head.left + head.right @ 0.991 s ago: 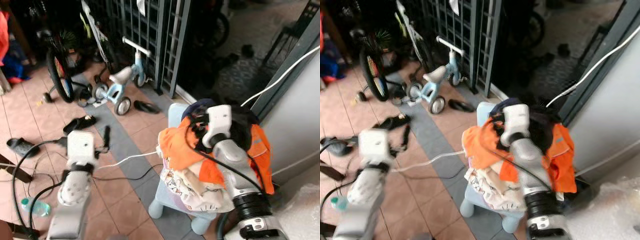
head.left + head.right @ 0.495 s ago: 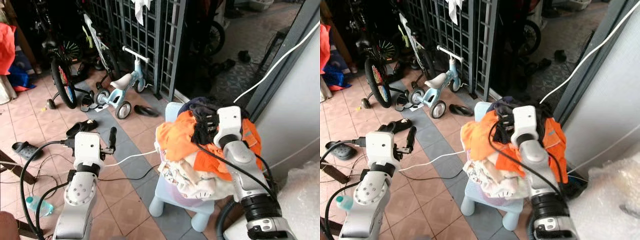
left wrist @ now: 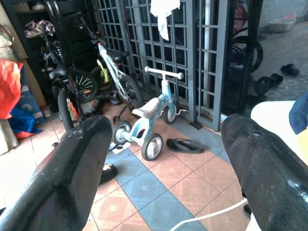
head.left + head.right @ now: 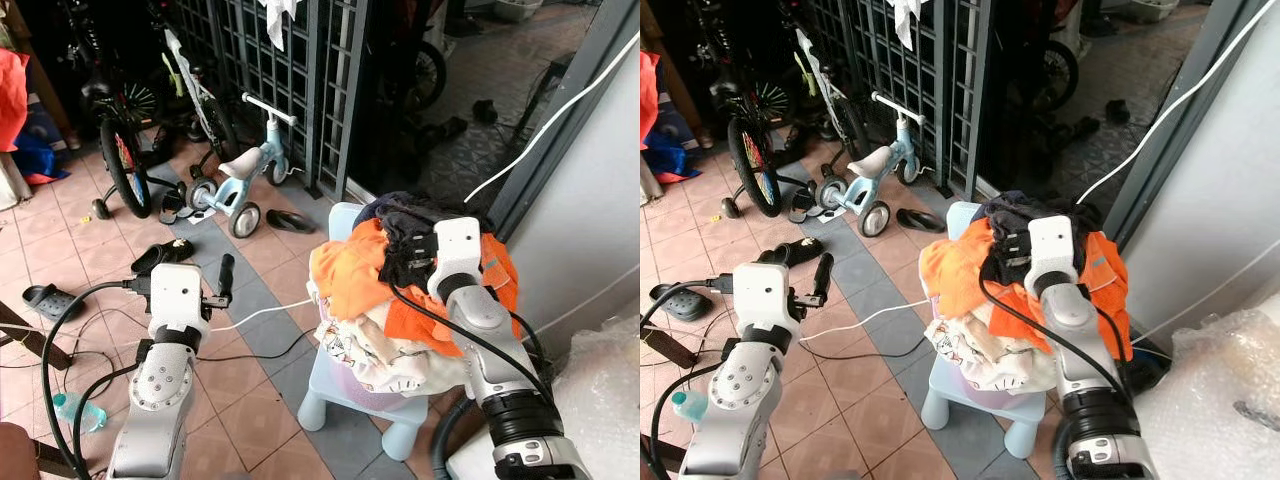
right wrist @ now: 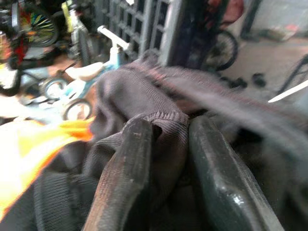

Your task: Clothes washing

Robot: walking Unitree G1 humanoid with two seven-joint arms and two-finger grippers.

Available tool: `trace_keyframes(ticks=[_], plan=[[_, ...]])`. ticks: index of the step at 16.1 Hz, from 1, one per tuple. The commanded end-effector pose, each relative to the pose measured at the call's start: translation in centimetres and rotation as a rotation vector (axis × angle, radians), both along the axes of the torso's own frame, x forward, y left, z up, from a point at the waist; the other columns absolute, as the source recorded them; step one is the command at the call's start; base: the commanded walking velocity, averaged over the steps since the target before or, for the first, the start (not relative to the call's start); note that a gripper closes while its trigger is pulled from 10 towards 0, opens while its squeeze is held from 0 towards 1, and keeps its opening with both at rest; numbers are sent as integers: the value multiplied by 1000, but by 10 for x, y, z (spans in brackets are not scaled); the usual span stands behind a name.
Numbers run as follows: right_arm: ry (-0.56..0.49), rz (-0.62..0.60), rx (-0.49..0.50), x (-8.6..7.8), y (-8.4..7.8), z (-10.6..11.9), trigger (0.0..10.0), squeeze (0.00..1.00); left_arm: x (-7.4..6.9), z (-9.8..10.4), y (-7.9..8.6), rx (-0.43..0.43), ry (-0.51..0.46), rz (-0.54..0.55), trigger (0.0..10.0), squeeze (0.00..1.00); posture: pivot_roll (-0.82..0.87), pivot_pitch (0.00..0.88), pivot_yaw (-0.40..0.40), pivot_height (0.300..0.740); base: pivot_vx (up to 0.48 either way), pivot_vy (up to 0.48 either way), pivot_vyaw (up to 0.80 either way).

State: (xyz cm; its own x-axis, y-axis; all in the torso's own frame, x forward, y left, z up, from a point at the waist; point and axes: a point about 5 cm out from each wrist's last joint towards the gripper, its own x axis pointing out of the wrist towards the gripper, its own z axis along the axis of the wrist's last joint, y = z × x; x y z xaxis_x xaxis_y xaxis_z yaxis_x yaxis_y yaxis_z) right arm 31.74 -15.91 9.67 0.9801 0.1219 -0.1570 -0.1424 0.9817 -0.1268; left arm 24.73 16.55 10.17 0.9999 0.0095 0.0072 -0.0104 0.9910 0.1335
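While clamped on one dark garment [image 5: 159, 139], right gripper [image 5: 168, 159]; left gripper [image 3: 163, 163] spread, near one balance bike [image 4: 238, 175].

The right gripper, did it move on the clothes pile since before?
Yes. The right gripper pinches the dark garment atop the pile on the blue chair, as before; the gripper itself shifted a little.

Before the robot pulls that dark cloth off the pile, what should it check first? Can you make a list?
1. Right gripper pinching a fold of the dark grey ribbed garment: ok.
2. Left gripper open, holding nothing: ok.
3. Orange garment free of the dark one: cannot tell.
4. Small light blue plastic chair upright under the heaped pile: ok.
5. White cable on the tiled floor away from the chair's legs: not ok, it runs right up to the chair.
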Motion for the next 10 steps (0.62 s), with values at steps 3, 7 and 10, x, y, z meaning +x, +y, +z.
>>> trace_keyframes(ticks=[3,7,10], plan=[[84,62,20,-6,9,-12,0,0,3,1,0,4,4,1,10000,0,24,0,-16,740,0,0,0],[96,52,44,-6,8,-13,0,0,4,1,0,21,-2,7,10000,0,24,0,-15,740,0,0,0],[-20,-15,92,1,-1,7,0,0,7,3,-1,54,-10,9,10000,0,22,0,-21,740,0,0,0]])
